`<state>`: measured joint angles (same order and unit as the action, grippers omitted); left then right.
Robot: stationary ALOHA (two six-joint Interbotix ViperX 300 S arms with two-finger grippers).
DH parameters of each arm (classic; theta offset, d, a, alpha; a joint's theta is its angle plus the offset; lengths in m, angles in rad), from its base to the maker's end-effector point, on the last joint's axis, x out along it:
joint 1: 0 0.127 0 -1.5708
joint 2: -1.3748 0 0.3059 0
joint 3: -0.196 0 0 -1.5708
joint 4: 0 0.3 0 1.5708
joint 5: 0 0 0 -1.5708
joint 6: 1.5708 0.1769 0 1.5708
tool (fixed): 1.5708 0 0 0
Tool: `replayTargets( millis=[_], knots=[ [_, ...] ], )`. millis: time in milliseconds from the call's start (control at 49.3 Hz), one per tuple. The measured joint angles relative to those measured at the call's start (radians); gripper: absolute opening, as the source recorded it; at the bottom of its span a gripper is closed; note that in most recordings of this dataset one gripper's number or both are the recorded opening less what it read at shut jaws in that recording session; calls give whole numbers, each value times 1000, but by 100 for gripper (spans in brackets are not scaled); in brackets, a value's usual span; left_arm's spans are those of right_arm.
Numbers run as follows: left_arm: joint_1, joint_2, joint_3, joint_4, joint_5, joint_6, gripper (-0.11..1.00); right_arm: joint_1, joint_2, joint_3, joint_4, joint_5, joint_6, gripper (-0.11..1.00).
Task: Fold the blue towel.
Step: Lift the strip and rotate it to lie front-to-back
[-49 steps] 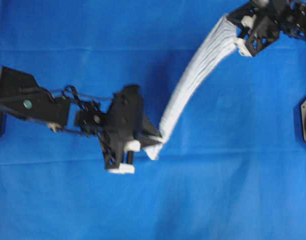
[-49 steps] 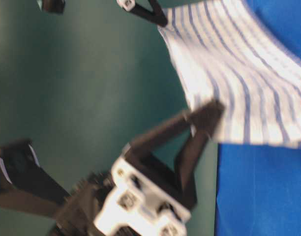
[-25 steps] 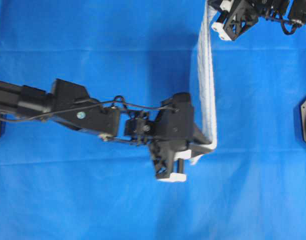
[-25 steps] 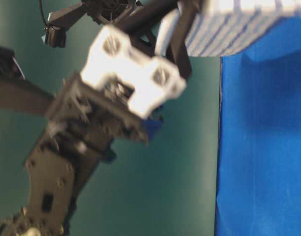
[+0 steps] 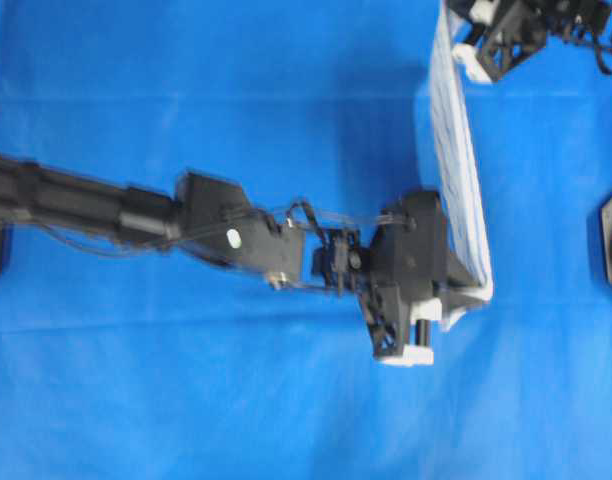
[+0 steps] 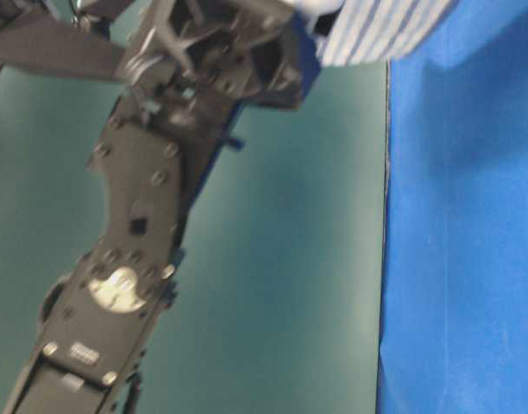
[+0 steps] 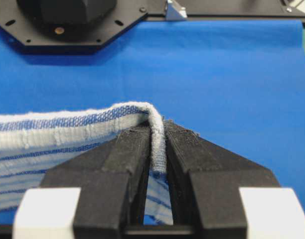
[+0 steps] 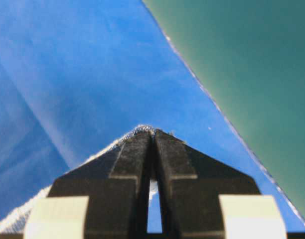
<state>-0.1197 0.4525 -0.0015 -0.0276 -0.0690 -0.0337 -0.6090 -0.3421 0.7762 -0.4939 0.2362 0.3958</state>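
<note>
Your left tool (image 5: 464,297) has swept toward the desk's right side, both it and the right tool (image 5: 464,40) clamped on corners of the blue towel (image 5: 460,170), now hanging taut, airborne, unfolded.

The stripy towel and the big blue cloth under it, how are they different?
The blue towel is white with thin blue stripes; the large blue cloth is plain solid blue. The towel hangs in the air, pinched by the left gripper and the right gripper; the cloth lies spread flat on the table. The towel looks far smaller than the cloth, which fills the overhead view. Both are soft fabric.
</note>
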Motion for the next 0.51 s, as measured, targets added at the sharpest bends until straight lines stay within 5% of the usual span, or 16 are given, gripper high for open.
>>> replayTargets(
  millis=[244, 507],
  knots=[
    [0, 29, -5, 0, -8, -2, 7, -2, 21, 5, 0, -5, 9, 2],
    [0, -6, 141, 0, -35, -29, 7, 37, 204, -86, 2, -44, 9, 2]
  ],
)
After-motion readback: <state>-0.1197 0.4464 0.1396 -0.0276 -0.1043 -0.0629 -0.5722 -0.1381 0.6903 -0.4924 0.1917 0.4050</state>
